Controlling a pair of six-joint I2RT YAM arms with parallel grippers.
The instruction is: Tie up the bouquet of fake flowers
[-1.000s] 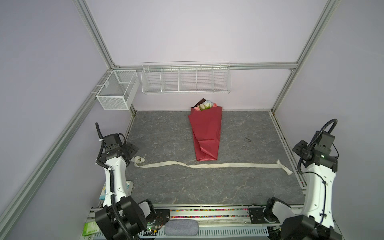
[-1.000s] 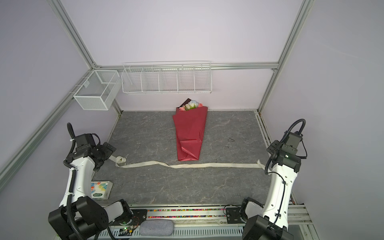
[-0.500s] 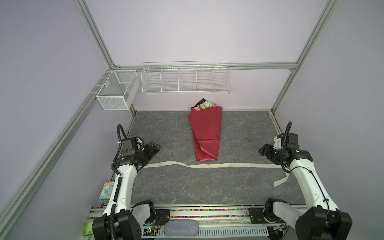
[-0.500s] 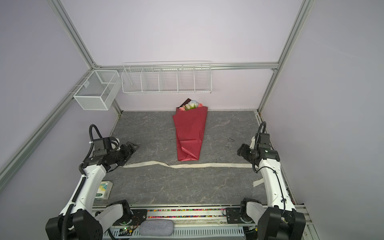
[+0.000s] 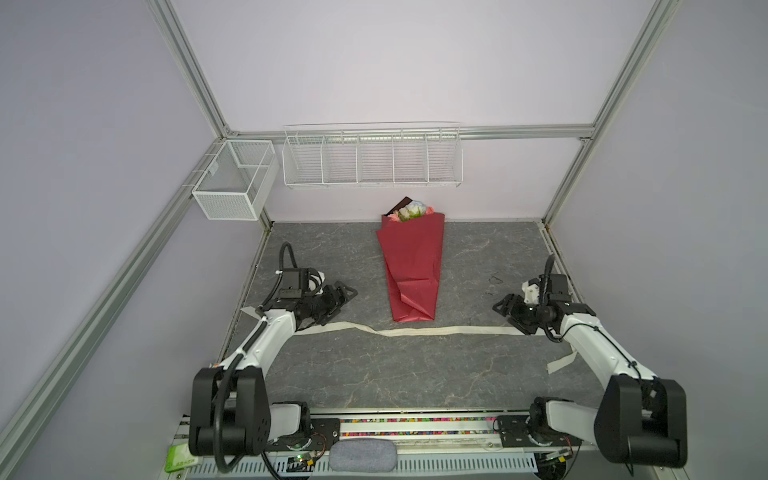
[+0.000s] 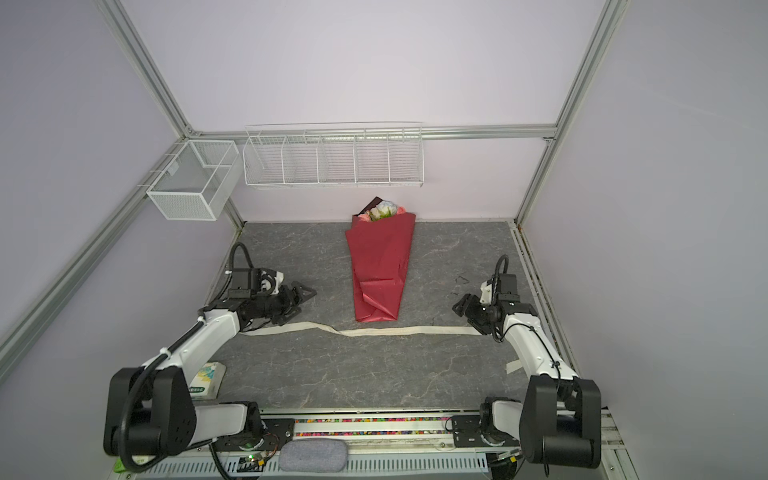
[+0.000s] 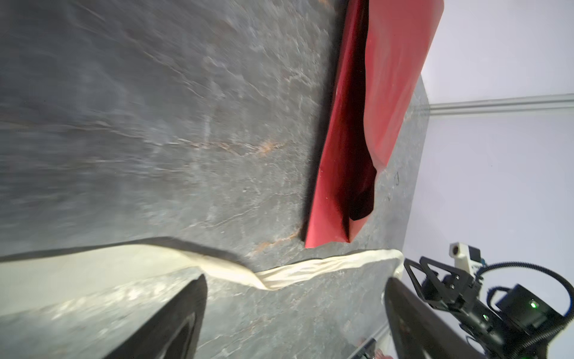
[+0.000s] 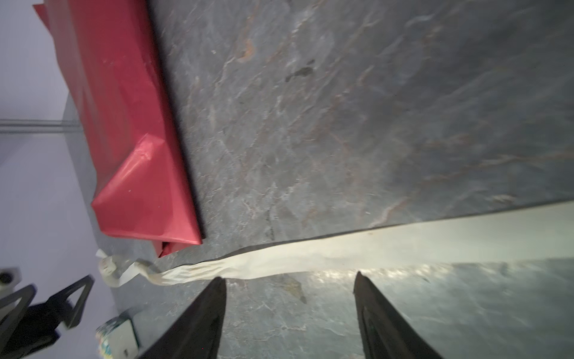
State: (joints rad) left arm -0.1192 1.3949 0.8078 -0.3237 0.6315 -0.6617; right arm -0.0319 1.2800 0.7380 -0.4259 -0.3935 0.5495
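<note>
The bouquet of fake flowers lies in the middle of the grey table, wrapped in shiny red paper. Its blooms point at the back wall. A cream ribbon lies flat across the table just in front of the wrap's narrow end. My left gripper hovers open just behind the ribbon's left part and holds nothing. My right gripper is open and empty by the ribbon's right part. In the wrist views the ribbon runs just ahead of the left gripper and the right gripper, with the bouquet beyond.
Two white wire baskets hang on the back and left walls. A green-and-white packet lies at the table's front left under the left arm. A small dark scrap lies behind the right gripper. The ribbon's right tail curls forward.
Both arms came down from raised poses at the sides and reached inward, low over the ribbon's two ends. The ribbon's right tail has shifted toward the front.
</note>
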